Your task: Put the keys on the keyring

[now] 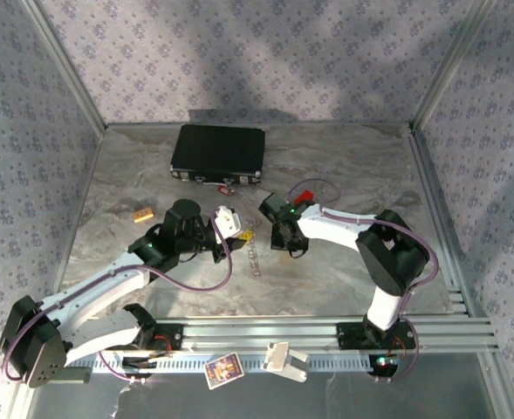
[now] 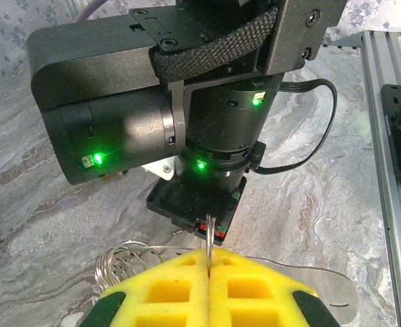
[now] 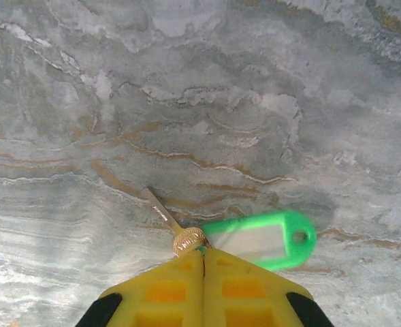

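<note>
tightly pressed together, the right gripper (image 3: 203,262) sits just at the green key's brass collar, tag showing against the marbled table (image 3: 186,102); the left gripper (image 2: 209,257), also clamped, nips the keyring (image 2: 122,262) by its thin wire.

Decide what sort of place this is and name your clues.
Probably a robot test cell: a left arm and right arm bolted to a metal rail, patterned cloth walls on aluminium posts, a marble-look tabletop.
</note>
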`<act>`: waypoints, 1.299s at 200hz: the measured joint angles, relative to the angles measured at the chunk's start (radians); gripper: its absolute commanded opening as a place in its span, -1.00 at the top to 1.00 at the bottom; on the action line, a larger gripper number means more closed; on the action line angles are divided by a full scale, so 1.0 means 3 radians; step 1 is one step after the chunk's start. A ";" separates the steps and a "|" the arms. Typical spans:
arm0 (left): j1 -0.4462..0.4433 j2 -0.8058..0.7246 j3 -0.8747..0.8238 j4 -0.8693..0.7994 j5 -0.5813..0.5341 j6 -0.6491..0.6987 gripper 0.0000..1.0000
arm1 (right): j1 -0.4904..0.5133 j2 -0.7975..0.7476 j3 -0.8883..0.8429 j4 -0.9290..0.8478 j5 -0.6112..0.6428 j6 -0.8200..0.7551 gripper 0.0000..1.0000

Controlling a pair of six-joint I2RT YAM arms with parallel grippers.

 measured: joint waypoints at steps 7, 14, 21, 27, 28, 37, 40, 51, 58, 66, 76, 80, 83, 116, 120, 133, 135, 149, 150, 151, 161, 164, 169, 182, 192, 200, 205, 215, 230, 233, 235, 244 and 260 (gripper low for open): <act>0.0000 0.0000 0.0000 0.0000 0.0001 0.0000 1.00 | 0.0000 0.0000 0.0004 -0.0027 0.0019 -0.0033 1.00; 0.0000 0.0000 0.0000 0.0000 0.0000 0.0000 1.00 | 0.0000 0.0000 0.0006 -0.0065 0.0039 -0.0075 1.00; 0.0000 0.0000 0.0000 0.0000 0.0000 0.0000 1.00 | 0.0000 0.0000 0.0014 -0.0106 0.0058 -0.0121 1.00; 0.0000 0.0000 0.0000 0.0000 0.0001 0.0000 1.00 | -0.0001 0.0000 0.0020 -0.0142 0.0074 -0.0161 1.00; 0.0000 0.0000 0.0000 0.0000 0.0001 0.0000 1.00 | -0.0001 0.0000 0.0022 -0.0148 0.0076 -0.0167 1.00; 0.0000 0.0000 0.0000 0.0000 0.0001 0.0000 1.00 | -0.0001 0.0001 0.0031 -0.0193 0.0102 -0.0234 1.00; 0.0000 0.0000 0.0000 0.0000 0.0000 0.0000 1.00 | -0.0001 0.0000 0.0034 -0.0206 0.0108 -0.0258 1.00; 0.0000 0.0000 0.0000 0.0000 0.0000 0.0001 1.00 | 0.0003 0.0001 0.0045 -0.0251 0.0122 -0.0333 1.00; 0.0000 0.0000 0.0000 0.0000 0.0000 0.0001 1.00 | 0.0009 0.0001 0.0053 -0.0276 0.0130 -0.0381 1.00; 0.0000 0.0000 0.0000 0.0000 0.0000 0.0001 1.00 | 0.0015 0.0003 0.0062 -0.0301 0.0139 -0.0423 1.00; 0.0000 0.0000 0.0000 0.0000 0.0000 0.0003 1.00 | 0.0024 0.0010 0.0083 -0.0328 0.0140 -0.0469 1.00; 0.0000 0.0000 0.0000 0.0000 0.0001 0.0004 1.00 | 0.0031 0.0017 0.0089 -0.0333 0.0139 -0.0486 1.00; 0.0000 0.0000 0.0000 0.0000 0.0000 0.0005 1.00 | 0.0031 0.0019 0.0093 -0.0336 0.0140 -0.0495 1.00; 0.0000 0.0000 0.0000 0.0000 0.0000 0.0024 1.00 | 0.0050 0.0084 0.0116 -0.0338 0.0137 -0.0556 1.00; 0.0000 0.0000 0.0000 0.0000 0.0000 0.0024 1.00 | 0.0050 0.0084 0.0118 -0.0341 0.0136 -0.0558 1.00; 0.0000 0.0000 0.0000 0.0000 0.0000 0.0024 1.00 | 0.0050 0.0092 0.0126 -0.0346 0.0136 -0.0568 0.98; 0.0000 0.0000 0.0000 0.0000 0.0001 0.0024 1.00 | 0.0050 0.0092 0.0128 -0.0347 0.0136 -0.0570 0.98; 0.0000 0.0000 0.0000 0.0000 0.0000 0.0024 1.00 | 0.0050 0.0098 0.0134 -0.0350 0.0136 -0.0579 0.91; 0.0000 0.0000 0.0000 0.0000 0.0000 0.0024 1.00 | 0.0050 0.0099 0.0134 -0.0350 0.0136 -0.0579 0.91; 0.0000 0.0000 0.0000 0.0000 0.0000 0.0024 1.00 | 0.0050 0.0099 0.0134 -0.0348 0.0135 -0.0579 0.91; 0.0000 0.0000 0.0000 0.0000 0.0000 0.0024 1.00 | 0.0050 0.0099 0.0136 -0.0350 0.0135 -0.0580 0.87; 0.0000 0.0000 0.0000 0.0000 0.0000 0.0024 1.00 | 0.0050 0.0100 0.0136 -0.0350 0.0135 -0.0580 0.86; 0.0000 0.0000 0.0000 0.0000 0.0000 0.0024 1.00 | 0.0050 0.0100 0.0136 -0.0350 0.0136 -0.0580 0.85; 0.0000 0.0000 0.0000 0.0000 0.0000 0.0024 1.00 | 0.0050 0.0103 0.0136 -0.0350 0.0135 -0.0580 0.83; 0.0000 0.0000 0.0000 0.0000 0.0000 0.0024 1.00 | 0.0050 0.0106 0.0137 -0.0350 0.0135 -0.0579 0.82; 0.0000 0.0000 0.0000 0.0000 0.0000 0.0024 1.00 | 0.0050 0.0107 0.0137 -0.0350 0.0135 -0.0579 0.81; 0.0000 0.0000 0.0000 0.0000 0.0000 0.0024 1.00 | 0.0050 0.0107 0.0137 -0.0350 0.0135 -0.0579 0.81; 0.0000 0.0000 0.0000 0.0000 0.0000 0.0024 1.00 | 0.0050 0.0107 0.0137 -0.0351 0.0135 -0.0579 0.81; 0.0000 0.0000 0.0000 0.0000 0.0000 0.0024 1.00 | 0.0050 0.0107 0.0136 -0.0351 0.0135 -0.0579 0.81; 0.0000 0.0000 0.0000 0.0000 0.0000 0.0024 1.00 | 0.0050 0.0107 0.0137 -0.0351 0.0135 -0.0579 0.81; 0.0000 0.0000 0.0000 0.0000 0.0000 0.0024 1.00 | 0.0050 0.0107 0.0137 -0.0352 0.0135 -0.0579 0.82; 0.0000 0.0000 0.0000 0.0000 0.0000 0.0024 1.00 | 0.0050 0.0107 0.0137 -0.0352 0.0135 -0.0579 0.81; 0.0000 0.0000 0.0000 0.0000 0.0000 0.0024 1.00 | 0.0050 0.0107 0.0137 -0.0357 0.0135 -0.0579 0.79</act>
